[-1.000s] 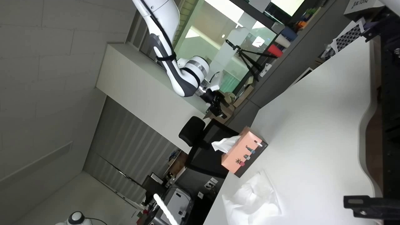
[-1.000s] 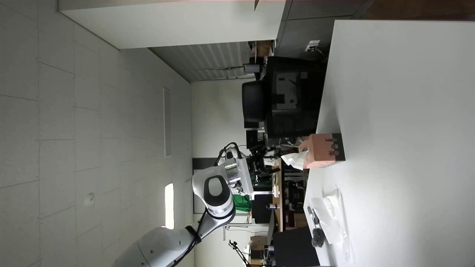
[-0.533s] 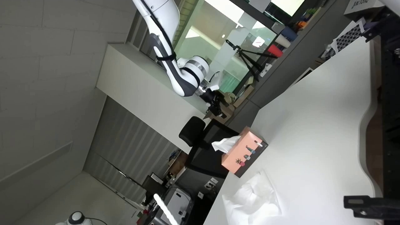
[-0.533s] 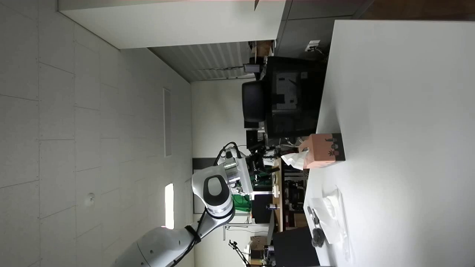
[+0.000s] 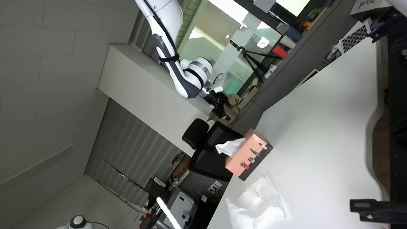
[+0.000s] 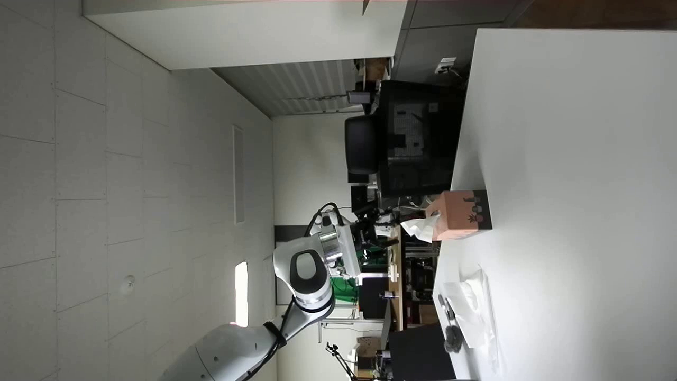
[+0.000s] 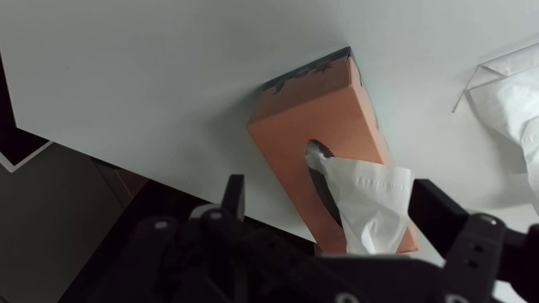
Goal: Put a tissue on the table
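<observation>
A pink tissue box with a dark base stands on the white table [image 5: 324,133], near its edge. The box shows in both exterior views [image 5: 243,157] [image 6: 459,214] and in the wrist view [image 7: 303,113]. A white tissue [image 5: 228,147] sticks out of its slot; it also shows in an exterior view [image 6: 420,228] and in the wrist view [image 7: 374,193]. My gripper [image 7: 330,193] is open and empty. It hangs above the box, apart from it in an exterior view [image 5: 227,113]. In the wrist view the tissue appears between the fingers, close to the right one.
A crumpled white sheet or bag lies on the table beside the box [image 5: 257,203], also seen in the wrist view [image 7: 513,101]. A dark fuzzy item [image 6: 453,338] lies by that sheet. A black chair [image 5: 213,152] stands beyond the table edge.
</observation>
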Robot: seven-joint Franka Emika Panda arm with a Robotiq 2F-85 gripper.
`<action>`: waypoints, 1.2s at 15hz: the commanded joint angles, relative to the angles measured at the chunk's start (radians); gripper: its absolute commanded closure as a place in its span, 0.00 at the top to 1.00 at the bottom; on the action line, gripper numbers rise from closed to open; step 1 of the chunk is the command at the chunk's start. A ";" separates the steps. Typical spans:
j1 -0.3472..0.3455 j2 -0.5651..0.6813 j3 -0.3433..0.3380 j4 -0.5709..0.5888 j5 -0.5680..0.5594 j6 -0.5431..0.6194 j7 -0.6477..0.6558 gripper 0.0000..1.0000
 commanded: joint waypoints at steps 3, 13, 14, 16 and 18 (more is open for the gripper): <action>-0.071 0.093 0.090 0.058 -0.011 0.143 0.079 1.00; -0.027 0.319 0.089 0.166 -0.126 0.498 0.200 1.00; -0.027 0.331 0.095 0.178 -0.133 0.492 0.207 1.00; -0.025 0.346 0.100 0.198 -0.136 0.472 0.224 1.00; -0.040 0.347 0.127 0.215 -0.135 0.434 0.237 1.00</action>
